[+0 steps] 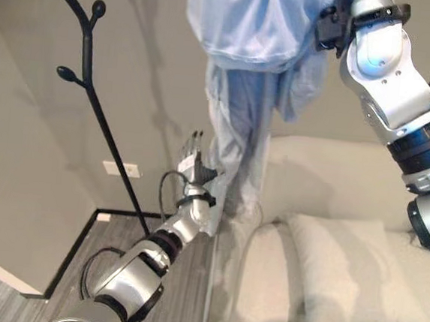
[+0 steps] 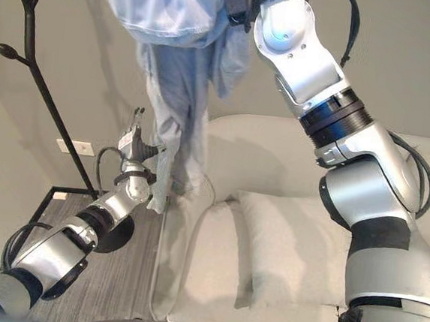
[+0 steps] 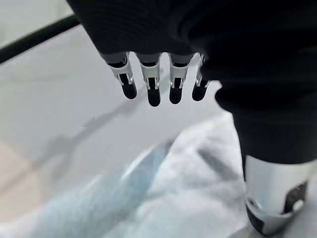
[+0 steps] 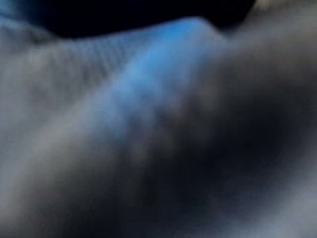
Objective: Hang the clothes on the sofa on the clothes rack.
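Clothes, a pale blue garment, hang high above the sofa in the eye views, bunched at the right wrist, well apart from the black rack; the long tail could snag or slip off. The left wrist view shows the left hand straight-fingered, empty, above pale cloth. The right wrist view is cloth close up, so I cannot tell that hand's grip.

I find no legible text, label, number or sign in any view. The one candidate is a white wall plate low on the far wall, left of the sofa; its face reads blank.
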Tool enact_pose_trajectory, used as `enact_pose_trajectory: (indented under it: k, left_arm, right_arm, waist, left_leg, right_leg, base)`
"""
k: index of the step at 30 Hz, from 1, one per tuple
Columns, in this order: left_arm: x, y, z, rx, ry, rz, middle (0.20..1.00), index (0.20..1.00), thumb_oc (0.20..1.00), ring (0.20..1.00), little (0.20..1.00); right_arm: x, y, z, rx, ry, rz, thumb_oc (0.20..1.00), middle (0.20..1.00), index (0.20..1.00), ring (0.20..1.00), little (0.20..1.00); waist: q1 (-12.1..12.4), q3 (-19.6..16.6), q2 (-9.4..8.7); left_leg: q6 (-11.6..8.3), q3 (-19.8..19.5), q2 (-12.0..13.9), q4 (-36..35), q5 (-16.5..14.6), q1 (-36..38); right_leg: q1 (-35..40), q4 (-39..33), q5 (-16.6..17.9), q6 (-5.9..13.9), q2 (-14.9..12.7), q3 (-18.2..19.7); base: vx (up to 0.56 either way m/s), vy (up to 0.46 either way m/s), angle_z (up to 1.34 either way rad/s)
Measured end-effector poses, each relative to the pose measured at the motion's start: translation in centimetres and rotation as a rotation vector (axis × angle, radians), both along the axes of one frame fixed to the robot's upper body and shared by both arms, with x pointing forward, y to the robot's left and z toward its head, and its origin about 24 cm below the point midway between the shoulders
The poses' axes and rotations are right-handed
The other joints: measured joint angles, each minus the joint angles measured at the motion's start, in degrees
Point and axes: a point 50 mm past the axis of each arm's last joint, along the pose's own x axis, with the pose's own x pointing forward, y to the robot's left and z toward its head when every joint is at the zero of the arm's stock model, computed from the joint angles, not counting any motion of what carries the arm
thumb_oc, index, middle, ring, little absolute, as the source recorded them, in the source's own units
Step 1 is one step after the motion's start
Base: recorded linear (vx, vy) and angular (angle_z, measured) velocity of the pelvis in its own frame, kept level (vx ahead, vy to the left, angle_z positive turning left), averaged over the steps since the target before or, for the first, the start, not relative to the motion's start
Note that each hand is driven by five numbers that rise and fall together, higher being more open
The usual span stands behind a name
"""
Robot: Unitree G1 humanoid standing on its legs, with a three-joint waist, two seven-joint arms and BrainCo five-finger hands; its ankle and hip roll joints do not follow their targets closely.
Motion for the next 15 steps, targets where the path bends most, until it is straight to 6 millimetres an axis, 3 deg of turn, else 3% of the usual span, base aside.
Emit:
enact_pose_trajectory:
  k: [6, 11, 15]
  left_arm:
    - [-0.4, -0.1, -1.5, 0.029, 0.066, 0.021, 1.000, 1.000, 1.000, 1.000, 1.000]
    - [-0.7, -0.8, -2.2, 0.020, 0.103, 0.021, 1.000, 1.000, 1.000, 1.000, 1.000]
    - [-1.2, -2.7, -2.8, -0.012, 0.131, -0.017, 1.000, 1.000, 1.000, 1.000, 1.000]
  right_arm:
    - [0.0, 1.6, -0.1, 0.026, 0.027, 0.062, 0.200, 0.200, 0.200, 0.200, 0.200]
    - [-1.8, 3.6, 0.1, 0.020, 0.002, 0.194, 0.200, 0.200, 0.200, 0.200, 0.200]
    - [-3.7, 4.9, 0.3, 0.011, -0.046, 0.307, 0.200, 0.200, 0.200, 0.200, 0.200]
  waist:
    - [-1.4, -2.4, 0.61]
    - [-2.2, -3.6, 0.99]
    - [-3.2, -3.8, 0.79]
  left_leg:
    - [-0.27, 1.0, 0.8, 0.0, -0.2, 0.0]
    - [-0.34, 1.4, 1.1, 0.0, -0.2, 0.0]
    - [-0.34, 1.6, 1.1, 0.0, -0.2, 0.0]
  right_leg:
    - [-0.6, -0.1, 0.2, -0.26, 0.5, 1.0]
    - [-0.9, 0.0, 0.3, -0.44, 0.7, 1.7]
    - [-1.1, 0.0, 0.3, -0.46, 0.7, 1.9]
  base:
    - [0.01, -0.018, -0.12]
    - [0.00, -0.007, -0.04]
    - [0.00, -0.004, -0.01]
